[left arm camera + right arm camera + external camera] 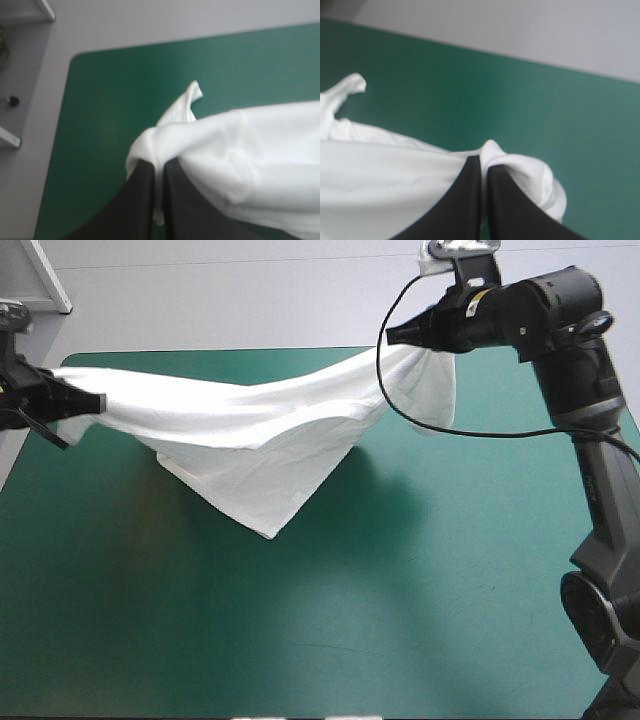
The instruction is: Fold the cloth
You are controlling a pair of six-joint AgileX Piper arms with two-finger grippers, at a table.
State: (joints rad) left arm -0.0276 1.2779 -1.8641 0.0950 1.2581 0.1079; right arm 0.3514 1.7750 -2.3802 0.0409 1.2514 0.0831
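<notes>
White cloth crosses part of the upper half of the high view, where the T-shirt [260, 440] hangs stretched between the two arms above the teal-green counter [450, 580]. At the frame's left edge, a little above mid-height, the left claw [90, 402] is pressed all but together on one end of the garment. Its wrist view shows a thin strip of white caught between the black fingers [142, 200], with fabric bunched over their tips and a narrow tongue of cloth jutting out ahead of them. Toward the centre of the high view the cloth sags in long folds, and its lower part drops to a single point left of centre, over a soft shadow on the counter. Whether that point touches the surface I cannot tell. In the upper right of the frame the right claw [395, 335] sits higher than the left and pinches the other end, with a loose flap hanging just below it. In its own wrist view the fingers stand nearly closed on a white sliver, and the cloth is gathered in a rounded lump beside their tips.
</notes>
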